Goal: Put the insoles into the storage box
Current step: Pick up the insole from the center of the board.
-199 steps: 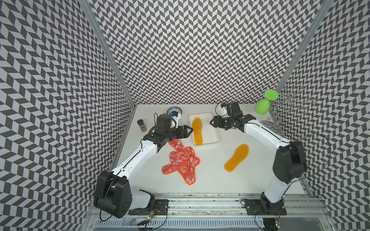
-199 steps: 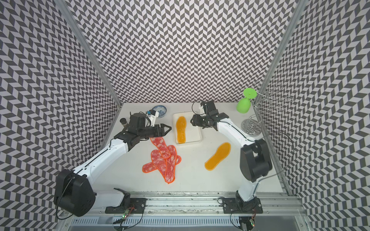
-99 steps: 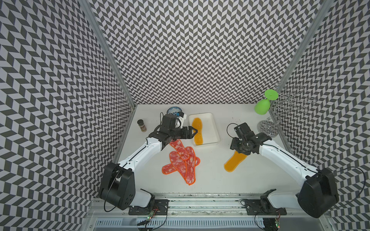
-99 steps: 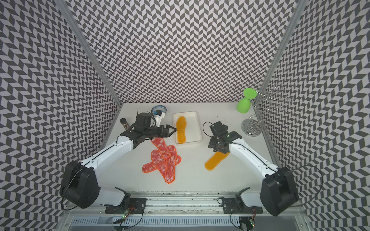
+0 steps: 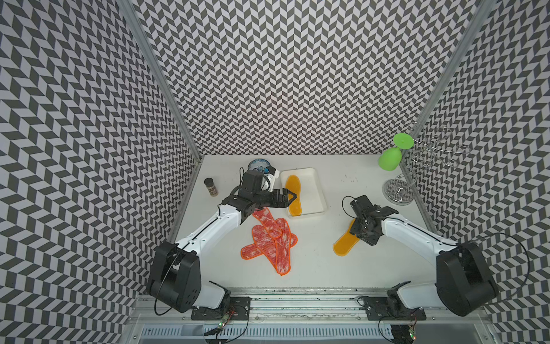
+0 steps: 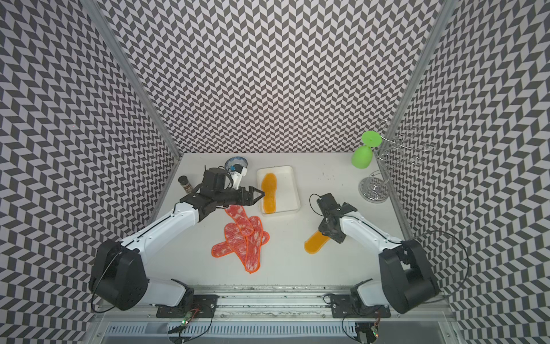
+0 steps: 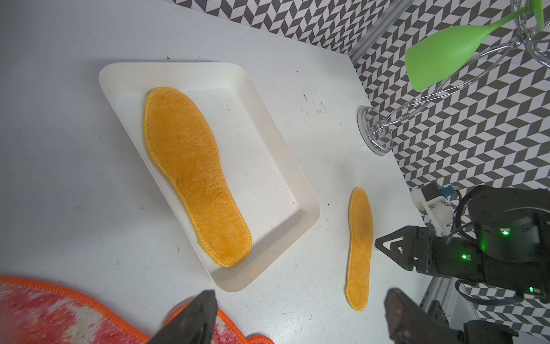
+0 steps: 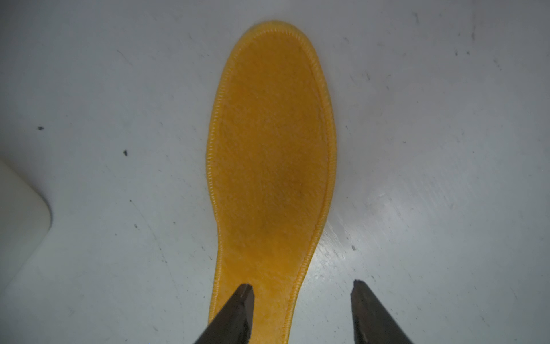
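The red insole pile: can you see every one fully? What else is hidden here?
- Red insoles: both top views, they overlap; the left arm covers one tip.
- Blue-and-white bowl: both top views, mostly behind the left arm.
- Loose yellow insole: top views, right gripper covers its toe end; right wrist view crops it.
- Jar label: too small.

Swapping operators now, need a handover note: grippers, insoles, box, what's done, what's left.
Left gripper: open, empty, at the storage box.
Right gripper: open over the wide end of the second yellow insole on the table; no grip yet.
Done: one yellow insole lies flat in the box.
Left: the second yellow one, plus four mottled red insoles overlapping in a pile in front of the box.
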Tool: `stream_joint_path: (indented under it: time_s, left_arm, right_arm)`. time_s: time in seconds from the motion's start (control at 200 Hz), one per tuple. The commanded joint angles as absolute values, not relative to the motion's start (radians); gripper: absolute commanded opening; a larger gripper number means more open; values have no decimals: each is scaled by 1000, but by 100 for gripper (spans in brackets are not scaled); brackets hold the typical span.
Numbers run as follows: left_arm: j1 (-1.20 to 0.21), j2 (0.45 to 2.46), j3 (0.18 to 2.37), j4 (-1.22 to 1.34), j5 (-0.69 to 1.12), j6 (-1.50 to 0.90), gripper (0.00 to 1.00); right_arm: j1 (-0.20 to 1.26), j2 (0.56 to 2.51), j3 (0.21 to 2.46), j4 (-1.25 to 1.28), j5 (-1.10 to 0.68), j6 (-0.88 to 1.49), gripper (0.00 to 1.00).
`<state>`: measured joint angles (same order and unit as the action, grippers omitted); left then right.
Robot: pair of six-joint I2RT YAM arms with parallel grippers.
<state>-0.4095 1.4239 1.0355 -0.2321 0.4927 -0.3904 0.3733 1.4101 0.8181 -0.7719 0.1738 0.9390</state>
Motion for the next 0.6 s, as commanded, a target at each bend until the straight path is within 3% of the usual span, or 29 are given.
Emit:
stream_joint_path:
  time_s: [0.0,0.17,0.596]
  left_arm:
    - [-415,1421,1057,-210,509,-379,95]
    - [-418,1424,1059,-210,511,-380,100]
    - [-426,1431,1063,-212,520,-380,100]
  right_arm:
    - [354,1433,796,-713,162,964,53]
    - [335,1466,767,-656,119,944,52]
    - [313,1584,739,-607,98,942,41]
